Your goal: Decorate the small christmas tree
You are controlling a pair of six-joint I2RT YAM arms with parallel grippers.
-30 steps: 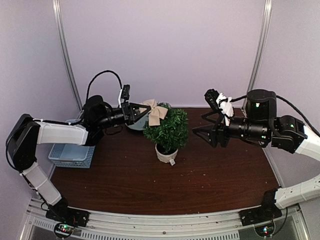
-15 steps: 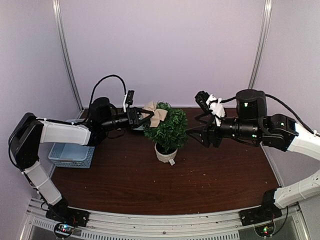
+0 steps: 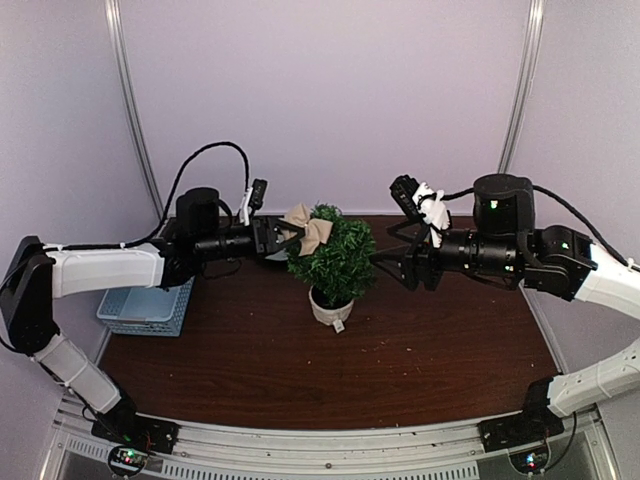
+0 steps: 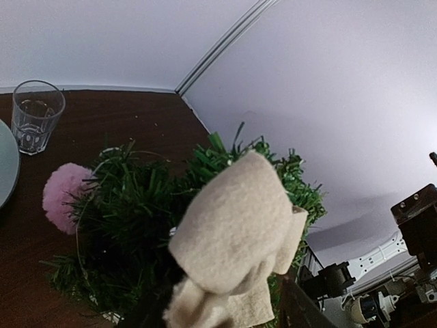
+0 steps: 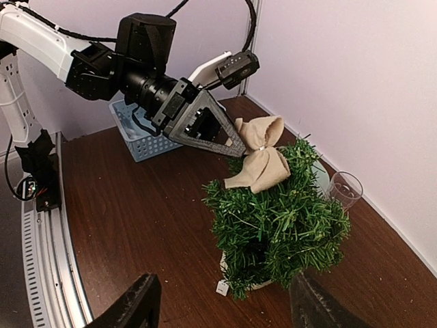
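Note:
The small christmas tree [image 3: 338,260] stands mid-table in its off-white pot [image 3: 328,308]. A beige fabric bow [image 3: 308,228] lies on the tree's top left branches. My left gripper [image 3: 286,237] reaches in from the left; its jaws are open, one on each side of the bow [image 4: 235,232], with a gap showing at the right finger. A pink pom-pom [image 4: 61,196] sits in the tree's branches. My right gripper [image 5: 225,304] is open and empty, just right of the tree [image 5: 283,219], fingers spread wide towards it.
A clear glass cup [image 5: 345,188] stands behind the tree near the back wall. A blue perforated basket [image 3: 145,308] sits at the table's left edge. A pale dish rim [image 4: 4,171] shows beside the cup [image 4: 35,115]. A small white tag [image 5: 220,288] lies by the pot.
The left gripper pushed the bow down onto the treetop and its jaws opened off it. The right arm moved left, closer to the tree.

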